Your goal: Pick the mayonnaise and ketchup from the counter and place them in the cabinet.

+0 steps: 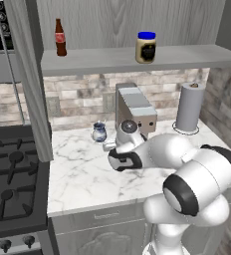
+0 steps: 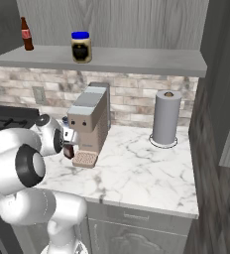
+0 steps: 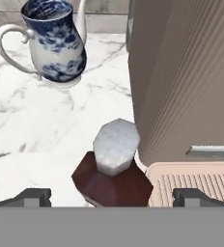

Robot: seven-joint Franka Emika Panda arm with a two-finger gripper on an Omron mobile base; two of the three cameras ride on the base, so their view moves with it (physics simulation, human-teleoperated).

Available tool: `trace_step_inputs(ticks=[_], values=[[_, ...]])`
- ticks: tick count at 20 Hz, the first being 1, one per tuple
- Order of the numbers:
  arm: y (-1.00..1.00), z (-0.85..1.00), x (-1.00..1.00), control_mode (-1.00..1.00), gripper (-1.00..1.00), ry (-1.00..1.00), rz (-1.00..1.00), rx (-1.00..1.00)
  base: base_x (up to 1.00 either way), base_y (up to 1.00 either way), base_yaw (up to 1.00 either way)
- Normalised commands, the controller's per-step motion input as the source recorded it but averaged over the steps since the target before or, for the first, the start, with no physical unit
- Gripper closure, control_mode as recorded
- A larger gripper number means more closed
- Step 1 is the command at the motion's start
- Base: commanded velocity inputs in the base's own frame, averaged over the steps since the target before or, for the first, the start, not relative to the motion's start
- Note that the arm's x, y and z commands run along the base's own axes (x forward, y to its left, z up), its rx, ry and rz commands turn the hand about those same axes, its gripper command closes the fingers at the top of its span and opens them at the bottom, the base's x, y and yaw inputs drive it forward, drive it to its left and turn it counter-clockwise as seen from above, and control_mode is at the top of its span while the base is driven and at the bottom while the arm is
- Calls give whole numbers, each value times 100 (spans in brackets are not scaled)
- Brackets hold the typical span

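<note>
Hand view: a blue-and-white porcelain jug (image 3: pixel 56 41) at eleven o'clock; the faceted, white-capped ketchup (image 3: pixel 115 171) on the veined marble counter (image 3: pixel 36 135) between the spread gripper (image 3: pixel 112 197) fingers; the ribbed beige coffee machine (image 3: pixel 186 72) crowding three o'clock.

Counter (image 3: pixel 46 140) is rendered as glossy grey-veined white marble; cabinet (image 1: pixel 137 20) as matt grey wood grain; jug (image 3: pixel 56 41) as glazed blue-white ceramic; ketchup (image 3: pixel 115 181) as dark, smooth, pale-capped.
</note>
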Motion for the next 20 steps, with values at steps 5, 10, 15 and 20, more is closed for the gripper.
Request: trace_step_inputs(ticks=[5,10,15,20], values=[[0,-17,31,-100,-100,0,0,0,0,0,0],[0,-7,34,-100,-100,0,0,0,0,0,0],[0,-16,43,-100,100,0,0,0,0,0,0],[0,-27,37,-100,100,0,0,0,0,0,0]])
